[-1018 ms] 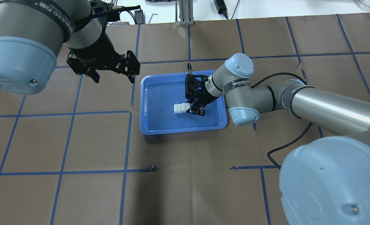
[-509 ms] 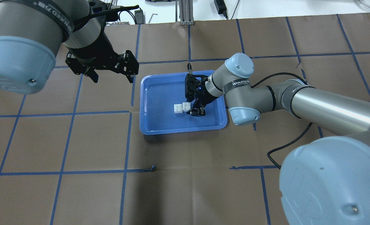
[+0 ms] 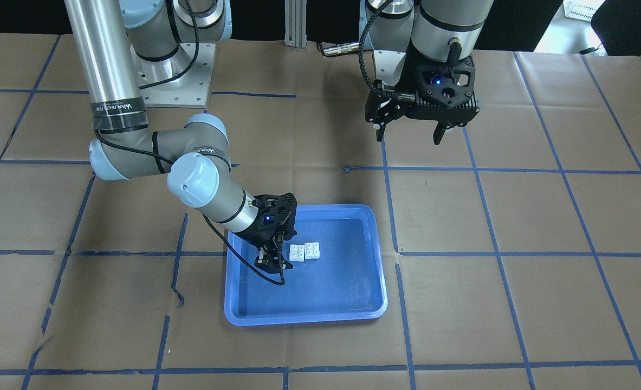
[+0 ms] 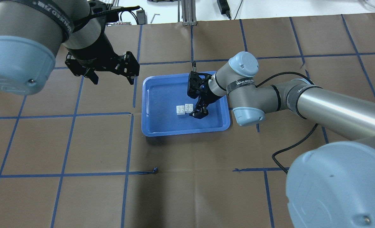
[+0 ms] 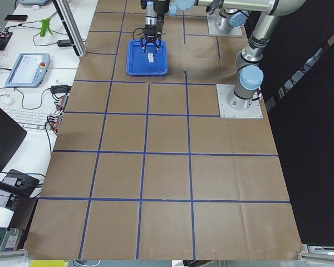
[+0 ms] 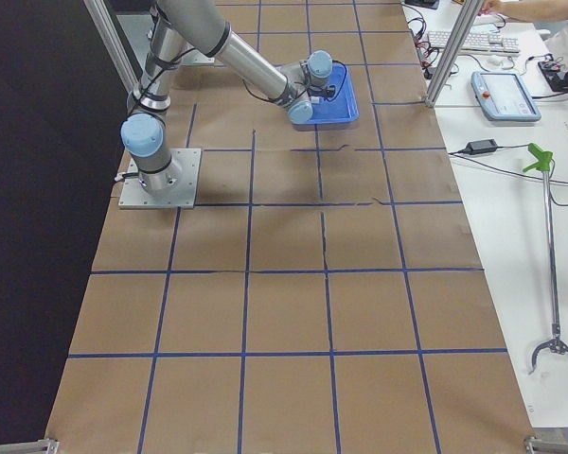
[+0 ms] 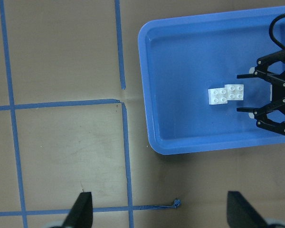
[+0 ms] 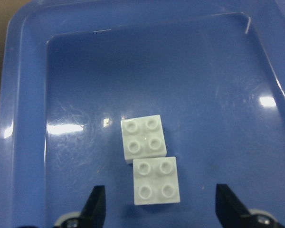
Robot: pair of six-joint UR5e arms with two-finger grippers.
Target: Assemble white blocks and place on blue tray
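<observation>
Two white blocks (image 4: 180, 109) (image 4: 189, 107) lie touching and a little offset on the floor of the blue tray (image 4: 162, 95). They also show in the front view (image 3: 304, 251), the left wrist view (image 7: 218, 96) and the right wrist view (image 8: 143, 137). Whether they are joined I cannot tell. My right gripper (image 4: 199, 113) (image 3: 270, 260) is open and empty just beside the blocks, low over the tray; its fingertips (image 8: 97, 202) frame the near block. My left gripper (image 4: 113, 78) (image 3: 409, 136) is open and empty, held high over the table left of the tray.
The tray (image 3: 325, 292) sits mid-table on brown paper with a blue tape grid. The right arm's black cable (image 4: 288, 148) loops over the table right of the tray. Desks with a keyboard and pendants stand past the table ends.
The right gripper has let go of the blocks and drawn back a little from them. The blocks now sit slightly offset. The left gripper has stayed put.
</observation>
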